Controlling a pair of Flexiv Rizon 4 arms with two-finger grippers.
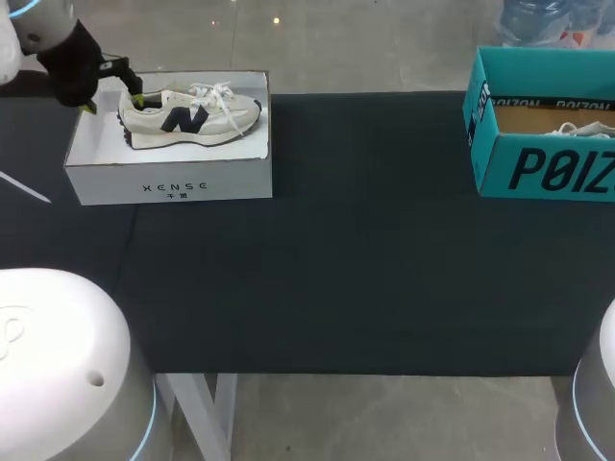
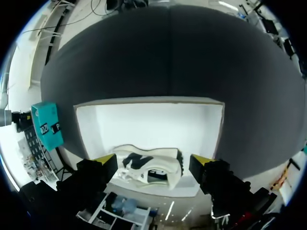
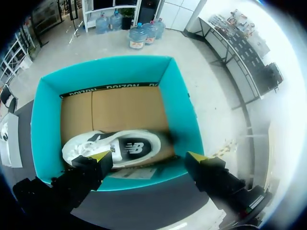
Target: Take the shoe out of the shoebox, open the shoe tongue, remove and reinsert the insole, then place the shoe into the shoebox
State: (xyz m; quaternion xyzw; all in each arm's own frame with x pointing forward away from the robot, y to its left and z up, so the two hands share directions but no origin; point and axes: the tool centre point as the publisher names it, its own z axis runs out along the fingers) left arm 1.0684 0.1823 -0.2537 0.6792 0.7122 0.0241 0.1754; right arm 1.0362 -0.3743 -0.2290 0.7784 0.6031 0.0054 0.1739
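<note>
A cream shoe [image 1: 192,115] with a dark letter on its side lies in an open white shoebox [image 1: 173,182] at the table's far left. My left gripper [image 1: 113,103] hangs open over the shoe's heel end. In the left wrist view the shoe [image 2: 144,165] lies between the spread fingers of the left gripper [image 2: 152,160], inside the white shoebox [image 2: 144,120]. A second shoe [image 3: 120,146] lies in a teal shoebox [image 3: 48,110]. My right gripper [image 3: 148,156] is open just above it, touching nothing.
The teal shoebox [image 1: 538,168] stands at the table's far right edge with laces [image 1: 577,128] showing inside. Black cloth [image 1: 365,259] covers the table between the two boxes. The arm bases sit at the near corners.
</note>
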